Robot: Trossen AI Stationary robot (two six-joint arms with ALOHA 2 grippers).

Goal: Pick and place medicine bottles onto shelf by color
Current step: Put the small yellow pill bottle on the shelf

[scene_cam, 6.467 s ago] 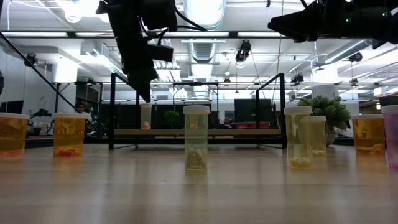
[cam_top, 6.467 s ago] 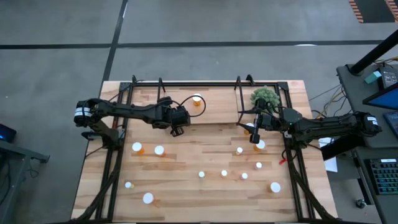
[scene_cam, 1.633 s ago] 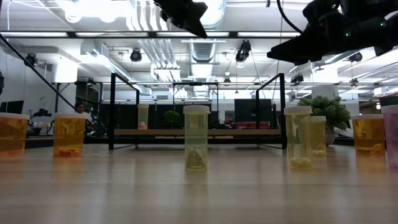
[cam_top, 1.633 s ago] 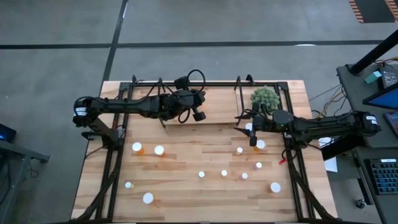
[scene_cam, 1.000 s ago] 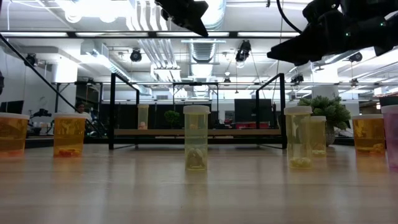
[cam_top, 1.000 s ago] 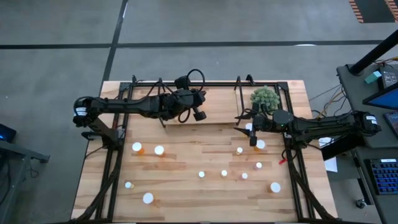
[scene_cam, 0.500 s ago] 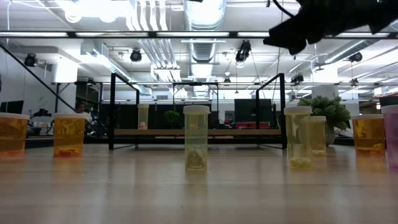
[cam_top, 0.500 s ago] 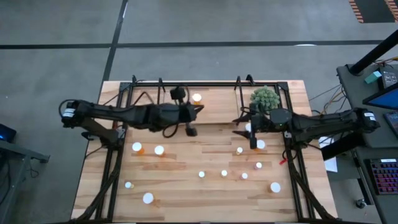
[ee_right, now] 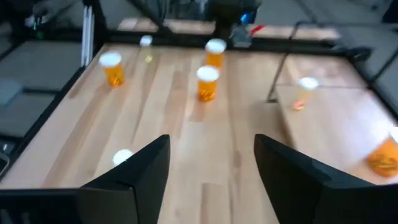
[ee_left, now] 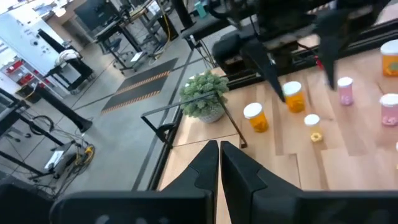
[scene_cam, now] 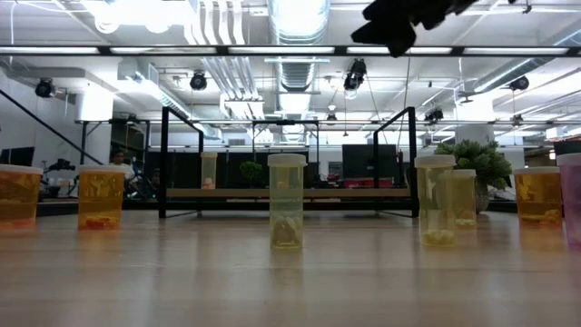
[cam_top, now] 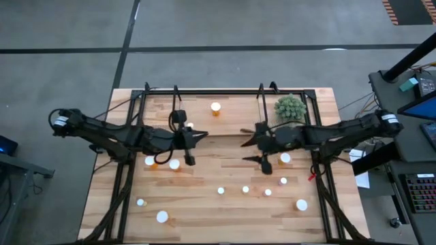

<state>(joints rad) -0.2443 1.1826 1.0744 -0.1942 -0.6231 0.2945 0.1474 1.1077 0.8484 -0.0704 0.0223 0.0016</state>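
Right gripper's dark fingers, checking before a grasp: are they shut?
No, the right gripper has its dark fingers spread wide with bare tabletop between.

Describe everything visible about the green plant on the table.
The green plant is a round, spiky-looking ball of pale green foliage, upright at the table's far right corner, beside the shelf's black right-hand upright. The left wrist view shows it in a small pale pot on the wood, and the low view shows it bushy behind the bottles. Neither gripper touches it.
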